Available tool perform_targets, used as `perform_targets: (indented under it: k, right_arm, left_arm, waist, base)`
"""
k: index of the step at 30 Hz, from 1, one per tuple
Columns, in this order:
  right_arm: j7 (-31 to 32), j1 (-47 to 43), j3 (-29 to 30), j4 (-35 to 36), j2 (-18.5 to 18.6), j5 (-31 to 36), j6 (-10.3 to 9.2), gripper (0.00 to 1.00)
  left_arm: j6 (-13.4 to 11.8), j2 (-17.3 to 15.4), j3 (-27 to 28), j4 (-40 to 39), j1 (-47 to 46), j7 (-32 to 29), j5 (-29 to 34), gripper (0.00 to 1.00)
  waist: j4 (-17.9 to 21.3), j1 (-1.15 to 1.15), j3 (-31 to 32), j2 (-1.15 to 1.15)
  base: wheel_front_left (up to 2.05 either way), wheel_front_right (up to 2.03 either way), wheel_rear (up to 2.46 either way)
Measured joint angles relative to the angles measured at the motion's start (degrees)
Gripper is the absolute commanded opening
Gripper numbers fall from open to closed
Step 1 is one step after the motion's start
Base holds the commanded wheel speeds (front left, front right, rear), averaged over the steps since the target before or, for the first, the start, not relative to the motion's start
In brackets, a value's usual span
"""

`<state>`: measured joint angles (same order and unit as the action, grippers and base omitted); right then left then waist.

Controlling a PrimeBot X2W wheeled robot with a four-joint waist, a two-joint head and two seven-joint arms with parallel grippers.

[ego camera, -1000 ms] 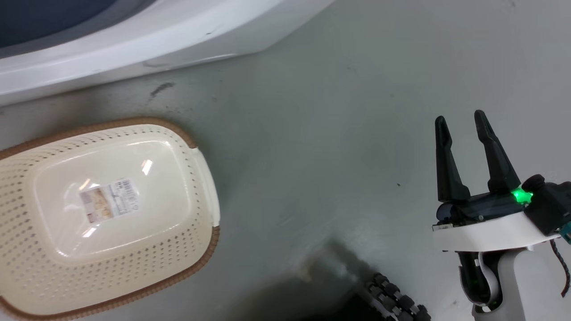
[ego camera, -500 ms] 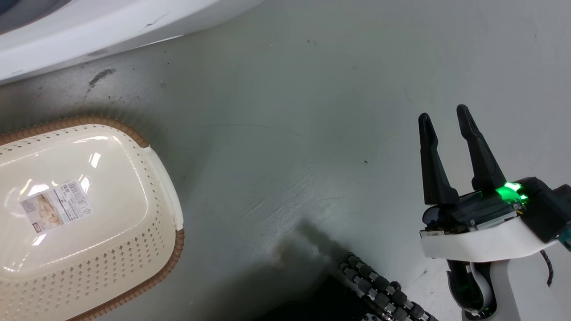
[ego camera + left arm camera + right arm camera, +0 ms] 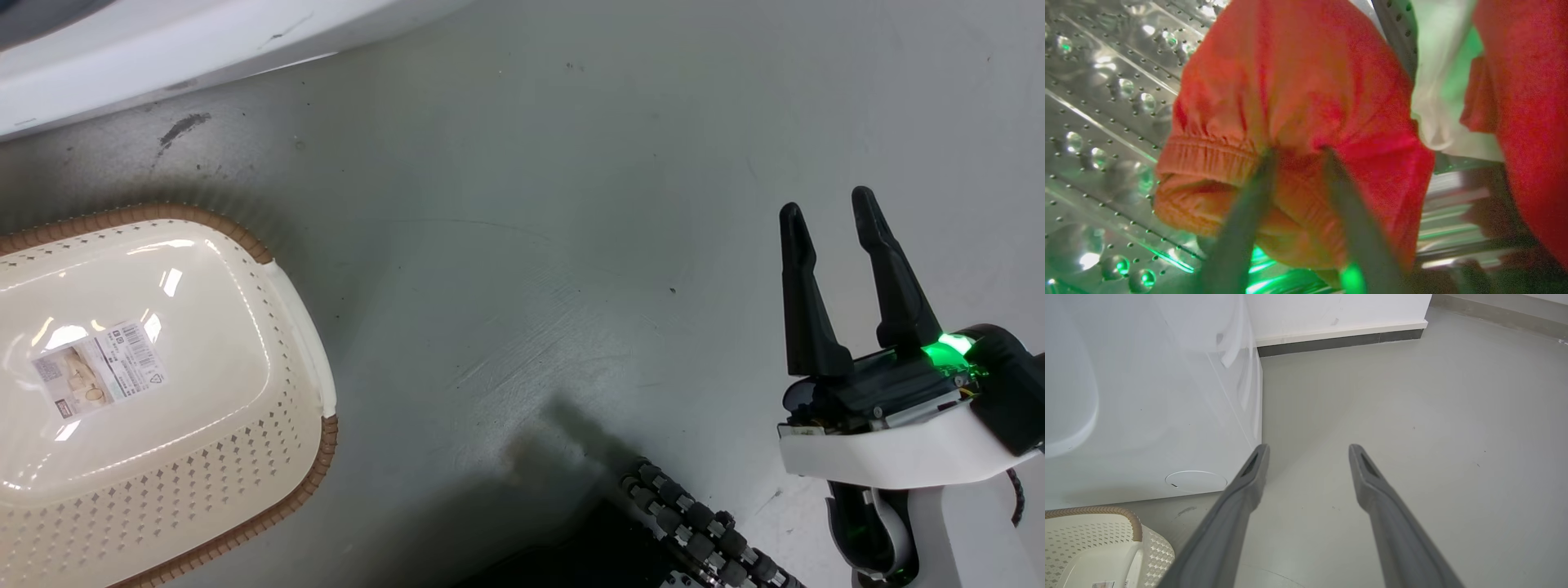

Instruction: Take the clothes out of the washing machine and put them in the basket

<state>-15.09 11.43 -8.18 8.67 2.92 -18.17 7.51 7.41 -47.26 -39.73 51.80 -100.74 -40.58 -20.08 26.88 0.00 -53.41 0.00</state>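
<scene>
Red clothes (image 3: 1298, 90) lie bunched in the washing machine's perforated steel drum (image 3: 1094, 122), with a pale strip (image 3: 1437, 81) and more red fabric (image 3: 1527, 122) to the right. My left gripper (image 3: 1296, 153) has its fingertips pressed into a gathered waistband, closing on that fabric. My right gripper (image 3: 829, 206) hangs open over bare floor, holding nothing, also seen as the right gripper (image 3: 1308, 448) in its wrist view. The cream basket (image 3: 286, 490) with a brown rim stands at the left, holding no clothes. The white washing machine (image 3: 163, 49) runs along the top left.
The basket's rim (image 3: 1094, 512) sits just in front of the washing machine's white front (image 3: 1147, 416). Grey floor spreads to the right up to a dark skirting board (image 3: 1339, 341). A black ribbed part of the robot (image 3: 694, 523) is at the bottom.
The head camera has swung, so basket and washing machine sit further left in the picture. The right gripper stays open and in much the same pose.
</scene>
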Motion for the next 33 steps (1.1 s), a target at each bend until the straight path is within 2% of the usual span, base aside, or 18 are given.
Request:
perform_targets:
  k: [8,17,22,33]
  right_arm:
    - [0.0,0.37,0.13,-0.22,0.0,0.18,0.0,1.0]
    - [0.0,2.31,-0.26,-1.03,0.0,0.57,0.0,1.0]
    - [0.0,3.13,1.37,-1.42,-0.01,1.83,0.0,1.0]
    - [0.0,3.8,5.71,-2.97,-0.07,5.87,0.0,1.0]
  left_arm:
    - [0.01,-0.79,-1.2,-0.03,-0.54,2.7,-0.89,0.0]
    - [-0.34,-1.92,-1.42,0.4,-1.3,10.06,-0.41,0.0]
    - [-0.62,0.53,-1.47,1.01,-0.16,15.99,-1.18,0.0]
    - [-1.97,8.27,0.3,5.99,9.89,31.7,-6.44,0.0]
  waist:
    - [0.07,0.0,0.16,0.0]
    - [0.6,0.0,1.52,0.0]
    - [-0.78,0.0,3.05,0.0]
    - [-5.34,0.0,10.36,0.0]
  base:
    - [0.0,0.0,0.0]
    - [0.0,0.0,0.0]
    - [0.0,0.0,0.0]
    - [0.0,0.0,0.0]
